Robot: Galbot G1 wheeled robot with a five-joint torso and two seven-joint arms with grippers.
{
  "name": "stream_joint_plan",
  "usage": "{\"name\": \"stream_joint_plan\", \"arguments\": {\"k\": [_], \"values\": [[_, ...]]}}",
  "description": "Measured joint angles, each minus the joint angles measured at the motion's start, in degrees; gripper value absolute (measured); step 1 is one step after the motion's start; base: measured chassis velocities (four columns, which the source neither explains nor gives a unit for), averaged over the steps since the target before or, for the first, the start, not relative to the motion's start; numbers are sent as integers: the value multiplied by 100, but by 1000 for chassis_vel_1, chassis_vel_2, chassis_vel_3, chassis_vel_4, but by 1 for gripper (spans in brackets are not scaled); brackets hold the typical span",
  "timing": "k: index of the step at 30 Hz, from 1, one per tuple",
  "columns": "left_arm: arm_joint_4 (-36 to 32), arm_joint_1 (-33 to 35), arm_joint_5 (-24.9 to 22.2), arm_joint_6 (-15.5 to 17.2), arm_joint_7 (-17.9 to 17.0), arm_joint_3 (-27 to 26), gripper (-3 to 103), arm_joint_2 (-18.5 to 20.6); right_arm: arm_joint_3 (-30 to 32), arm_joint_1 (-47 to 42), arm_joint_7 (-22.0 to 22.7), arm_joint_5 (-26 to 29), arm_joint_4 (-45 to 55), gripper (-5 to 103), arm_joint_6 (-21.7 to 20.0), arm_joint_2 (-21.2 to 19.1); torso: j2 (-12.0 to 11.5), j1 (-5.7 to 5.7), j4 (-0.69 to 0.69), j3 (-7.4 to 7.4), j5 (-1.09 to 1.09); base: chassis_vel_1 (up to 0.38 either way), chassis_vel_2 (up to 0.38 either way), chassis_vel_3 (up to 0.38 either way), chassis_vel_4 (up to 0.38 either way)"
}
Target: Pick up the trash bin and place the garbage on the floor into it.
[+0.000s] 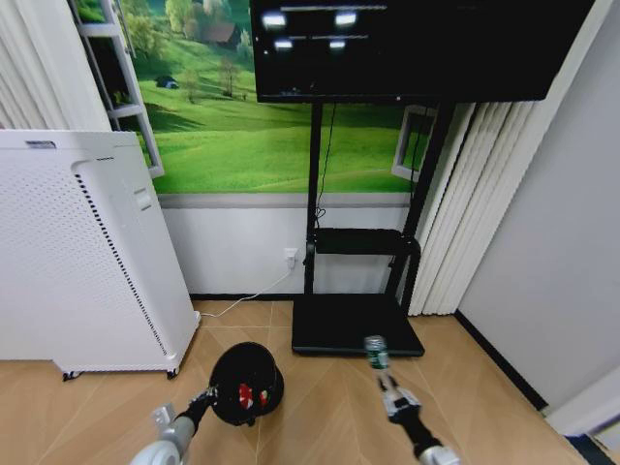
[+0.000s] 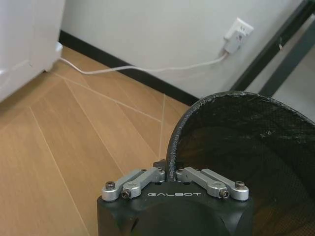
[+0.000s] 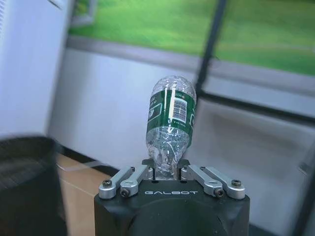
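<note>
Black mesh trash bin (image 1: 246, 384) lower centre, rim pinched by left gripper (image 2: 173, 173); right gripper (image 3: 168, 170) clamps bottle (image 3: 170, 123) lower right: centre over opening before release.

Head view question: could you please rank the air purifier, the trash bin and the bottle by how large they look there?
1. Air purifier, largest by far.
2. Trash bin, held at its rim by the left gripper.
3. Bottle, smallest, clamped in the right gripper.
</note>
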Motion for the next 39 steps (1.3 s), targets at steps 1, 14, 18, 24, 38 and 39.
{"name": "stream_joint_plan", "arguments": {"k": [1,14,18,24,38,39], "values": [[16,-27,0,38,5,90,3,19,-248,-4,-33,-169,200,20,18,-39,0,0,0,0,-1,0,0,0,0],[-242,186,305,180,224,701,3,231,-1902,-51,-431,-971,713,20,-6,-241,0,0,1,0,0,0,0,0,0],[-307,215,398,211,285,873,3,231,-2073,-36,-451,-1149,551,20,57,-224,0,0,-1,0,-3,0,0,0,0],[-652,387,521,263,631,1074,3,249,-2142,331,-454,-1195,9,20,109,11,0,0,1,-1,-8,0,0,0,0],[-1046,750,596,269,890,762,3,280,-2302,687,-454,-936,-508,22,104,42,0,0,1,0,4,0,0,0,0],[-1073,788,596,260,899,704,3,286,-2303,687,-452,-928,-511,27,106,41,0,0,1,0,3,0,0,0,0]]}}
